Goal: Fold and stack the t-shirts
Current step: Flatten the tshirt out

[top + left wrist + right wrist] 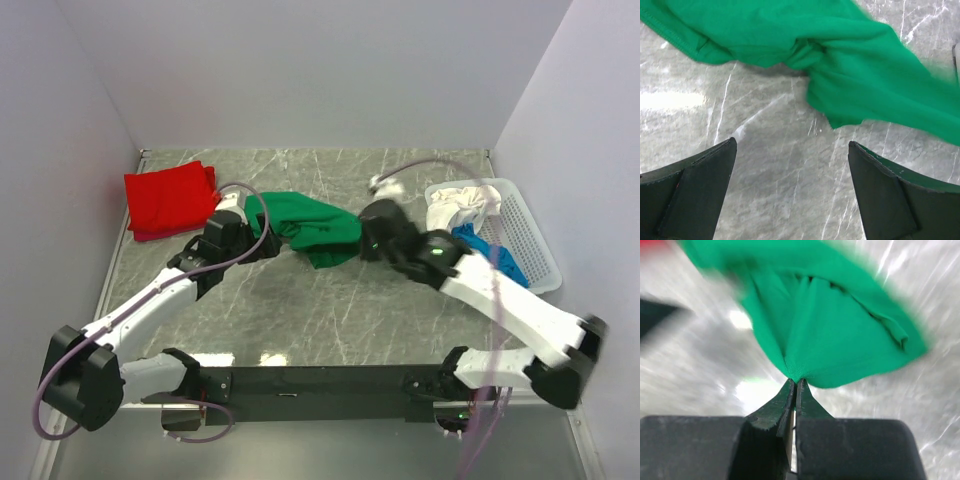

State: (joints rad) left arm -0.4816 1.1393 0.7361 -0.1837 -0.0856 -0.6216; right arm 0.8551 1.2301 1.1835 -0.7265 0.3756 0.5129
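The green t-shirt point(315, 228) lies bunched at the middle of the marble table. My right gripper point(366, 240) is shut on its right edge; in the right wrist view the cloth point(815, 330) fans out from the closed tips point(796, 382). My left gripper point(232, 222) is open at the shirt's left end; in the left wrist view its fingers point(705, 185) hover over bare table below the green cloth point(850, 75). A folded red t-shirt point(168, 200) lies at the back left. White point(462, 205) and blue point(490, 252) t-shirts sit in the basket.
The white lattice basket point(530, 235) stands at the right edge of the table. White walls close in the table at the back and both sides. A light purple cable point(405, 170) loops above the right arm.
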